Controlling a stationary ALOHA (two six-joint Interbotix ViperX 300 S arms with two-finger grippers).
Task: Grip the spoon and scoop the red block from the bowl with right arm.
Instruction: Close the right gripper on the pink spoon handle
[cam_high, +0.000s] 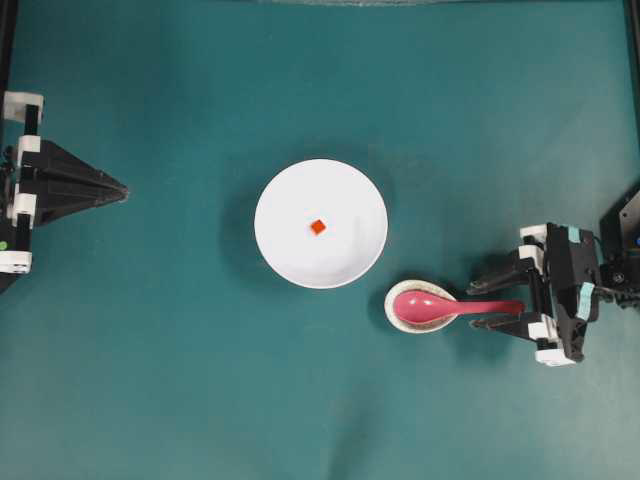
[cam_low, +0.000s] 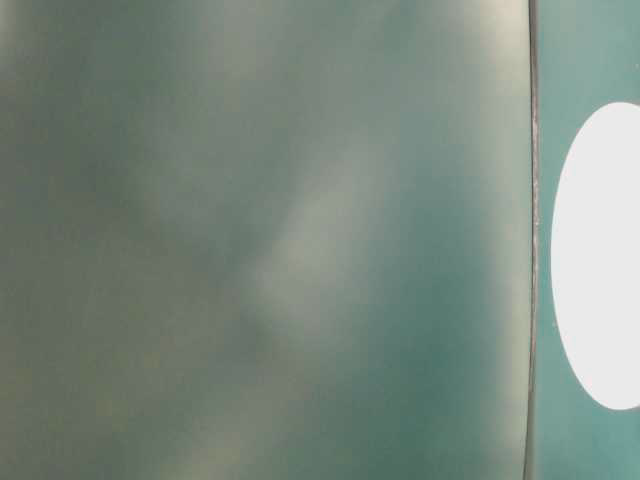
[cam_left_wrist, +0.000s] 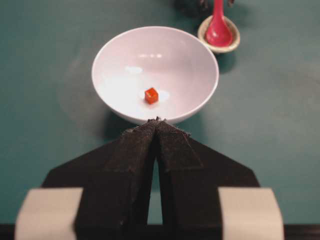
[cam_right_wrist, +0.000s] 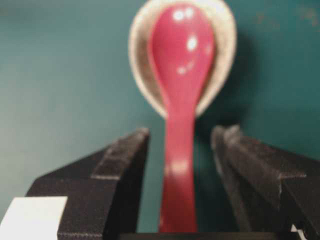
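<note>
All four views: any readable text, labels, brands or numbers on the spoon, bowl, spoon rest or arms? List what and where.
None readable in any view.
spoon: glossy pink, no marking.
bowl: plain white, no print.
red block: bare faces.
spoon rest: speckles only, no lettering.
right tool: teal tape patches and white brackets, blank.
left tool: white brackets, blank.
Table-level view: blur, nothing legible.

Pink spoon (cam_high: 440, 306) lies beside the white bowl (cam_high: 285, 250) — tiny red block (cam_high: 318, 227) at its centre.
</note>
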